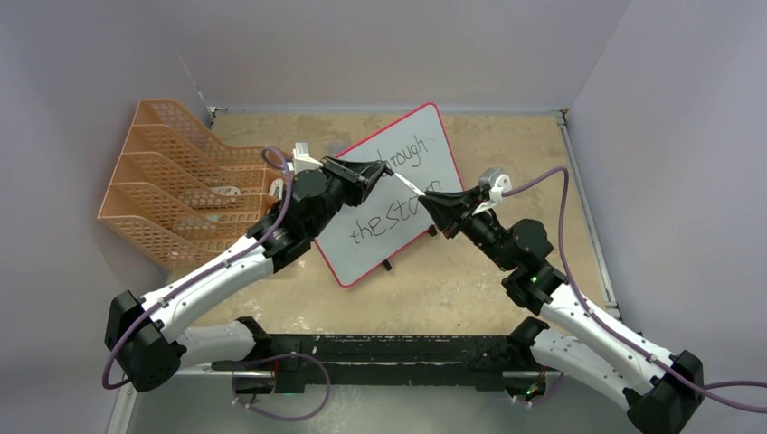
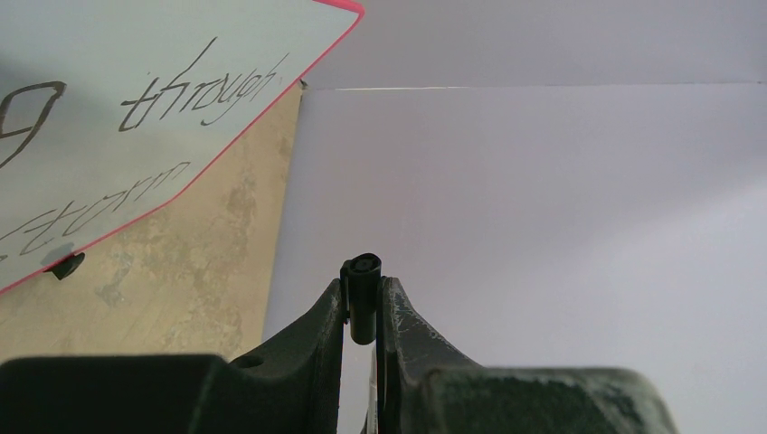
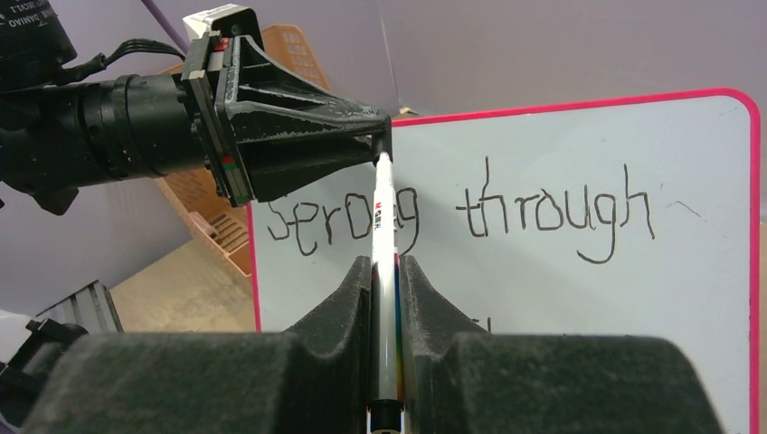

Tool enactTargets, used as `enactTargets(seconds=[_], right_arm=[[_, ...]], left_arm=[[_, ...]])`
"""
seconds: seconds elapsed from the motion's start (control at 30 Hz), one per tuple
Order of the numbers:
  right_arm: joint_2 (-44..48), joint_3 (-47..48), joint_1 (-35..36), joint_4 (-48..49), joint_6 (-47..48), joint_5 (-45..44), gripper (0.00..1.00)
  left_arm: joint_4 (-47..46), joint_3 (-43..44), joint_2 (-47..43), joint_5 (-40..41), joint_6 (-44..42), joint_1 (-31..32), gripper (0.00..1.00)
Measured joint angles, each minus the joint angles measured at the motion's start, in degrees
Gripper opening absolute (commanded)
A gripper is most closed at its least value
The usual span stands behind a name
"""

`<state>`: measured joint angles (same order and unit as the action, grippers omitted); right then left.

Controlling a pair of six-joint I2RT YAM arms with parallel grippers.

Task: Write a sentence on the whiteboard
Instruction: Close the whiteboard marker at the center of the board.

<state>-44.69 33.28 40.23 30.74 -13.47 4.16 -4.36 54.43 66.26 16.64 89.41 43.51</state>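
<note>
whiteboard [image 1: 430,131]: stood on its small black feet at the middle of the table [image 1: 506,163], nearer the far edge, turned at an angle so one corner pointed toward the far edge.
sentence [image 3: 552,212]: two slanted lines of black lettering filled much of the face; it looked complete.
handling: likely light, thin and stiff, with a slick face; on such small feet it would probably slide or tip under a push. Best taken by the red-pink frame at a side edge, since fingers on the face would smear the ink.
orange rack [image 1: 172,181]: sat by the table's left edge, apart from the board.
left gripper [image 1: 380,172]: hung in front of the board's left half, clenched on a small black cap [image 2: 364,294] standing up between the fingertips.
marker [image 3: 384,271]: a slim white barrel, smooth and probably slippery; its tip met the cap in front of the board.
right gripper [image 1: 427,201]: hung in front of the board's right half, clamped around the marker's barrel.
step: judged to be capping, though whether the cap was going on or coming off could not be told.
</note>
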Motion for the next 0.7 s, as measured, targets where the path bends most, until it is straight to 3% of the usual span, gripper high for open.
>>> enactTargets(seconds=[0.7], right_arm=[[-0.8, 0.0, 0.0, 0.0, -0.1, -0.2, 0.0]], left_arm=[[-2.4, -0.9, 0.0, -1.9, 1.1, -0.3, 0.0]])
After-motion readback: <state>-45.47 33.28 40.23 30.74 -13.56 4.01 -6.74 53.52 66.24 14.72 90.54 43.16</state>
